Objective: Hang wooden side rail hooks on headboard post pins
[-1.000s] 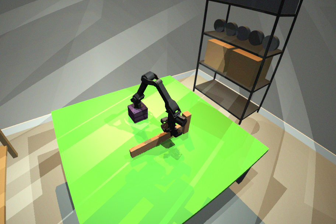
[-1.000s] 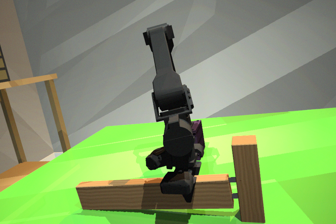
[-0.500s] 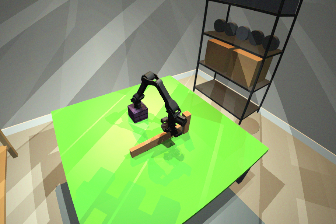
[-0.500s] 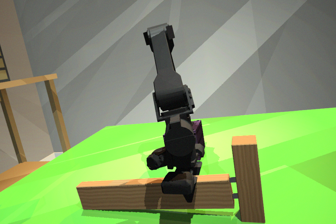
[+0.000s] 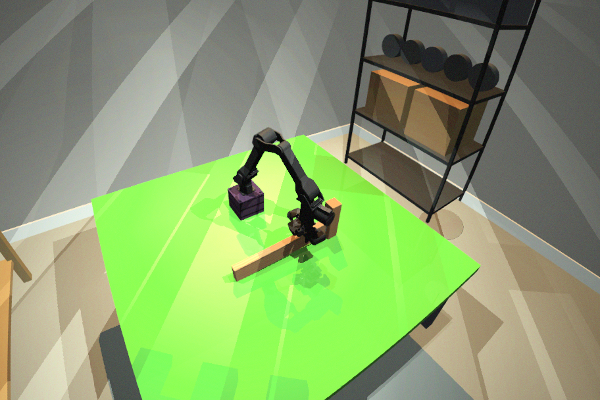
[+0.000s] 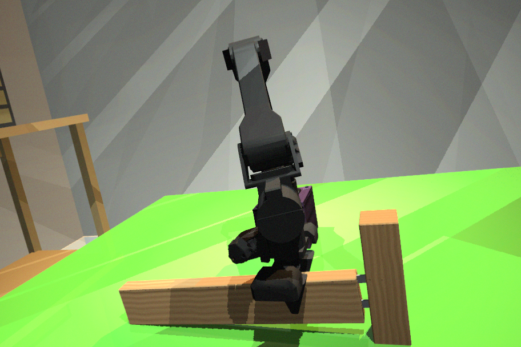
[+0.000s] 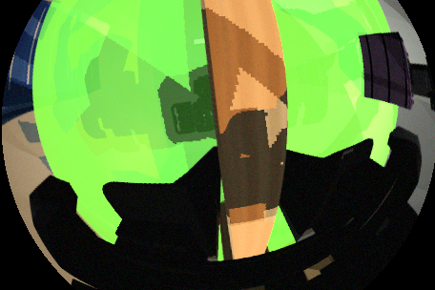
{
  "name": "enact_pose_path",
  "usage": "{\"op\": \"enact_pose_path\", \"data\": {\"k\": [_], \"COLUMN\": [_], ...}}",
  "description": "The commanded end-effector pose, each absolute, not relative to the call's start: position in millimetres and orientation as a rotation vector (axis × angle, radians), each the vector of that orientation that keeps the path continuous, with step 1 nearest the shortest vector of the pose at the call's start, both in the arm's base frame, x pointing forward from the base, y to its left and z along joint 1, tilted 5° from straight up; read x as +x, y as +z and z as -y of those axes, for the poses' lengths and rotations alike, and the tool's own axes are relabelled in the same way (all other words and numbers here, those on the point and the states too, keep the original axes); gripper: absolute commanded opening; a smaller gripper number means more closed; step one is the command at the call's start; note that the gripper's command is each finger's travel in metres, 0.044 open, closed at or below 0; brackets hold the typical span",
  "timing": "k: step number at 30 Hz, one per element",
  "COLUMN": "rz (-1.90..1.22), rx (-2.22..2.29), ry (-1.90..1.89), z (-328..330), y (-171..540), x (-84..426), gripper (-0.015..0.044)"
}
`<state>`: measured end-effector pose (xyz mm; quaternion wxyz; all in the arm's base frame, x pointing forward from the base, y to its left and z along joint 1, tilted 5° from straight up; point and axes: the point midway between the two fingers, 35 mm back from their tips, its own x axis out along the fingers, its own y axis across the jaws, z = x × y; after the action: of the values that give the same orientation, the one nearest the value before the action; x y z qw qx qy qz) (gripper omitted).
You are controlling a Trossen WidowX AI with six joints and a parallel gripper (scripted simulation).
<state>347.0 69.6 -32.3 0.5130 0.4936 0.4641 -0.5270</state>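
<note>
Exterior view, gripper: black parallel-jaw gripper (image 5: 310, 235) (image 6: 278, 284) (image 7: 236, 149), closed on the rail's right half.
Rail: long pale-brown wooden side rail (image 5: 268, 257) (image 6: 197, 303) (image 7: 245, 26), long axis running left to right, far end out to the left on the green worktop (image 5: 203, 327) (image 6: 463, 293) (image 7: 138, 26).
Hooks: two grey steel hooks (image 6: 365, 303), reaching right to the upright wooden headboard post (image 5: 335, 218) (image 6: 385, 279); whether seated on the pins, cannot tell.
Coming move: probably rightward into the slot, then down.

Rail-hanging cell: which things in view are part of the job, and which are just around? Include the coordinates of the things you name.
Job:
- wooden side rail (image 5: 264, 260) (image 6: 197, 303) (image 7: 243, 45), in the gripper (image 5: 306, 239) (image 6: 279, 288) (image 7: 236, 149)
- steel hooks (image 6: 365, 303)
- headboard post (image 5: 333, 221) (image 6: 383, 279)
- green table (image 5: 193, 337) (image 6: 463, 250) (image 7: 129, 21)

Just around:
- shelf unit (image 5: 358, 71)
- cardboard boxes (image 5: 431, 119)
- dark discs (image 5: 457, 67)
</note>
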Motion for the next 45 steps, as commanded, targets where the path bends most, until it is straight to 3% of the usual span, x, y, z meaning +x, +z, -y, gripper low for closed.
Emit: {"op": "enact_pose_path", "data": {"k": [1, 45], "rz": [-1.111, -1.112], "rx": [1.197, 1.198], "ry": [-1.258, -1.258], "z": [-72.4, -77.2], "y": [-28.3, -31.1], "x": [350.3, 348.4], "gripper": [0.0000, 0.0000]}}
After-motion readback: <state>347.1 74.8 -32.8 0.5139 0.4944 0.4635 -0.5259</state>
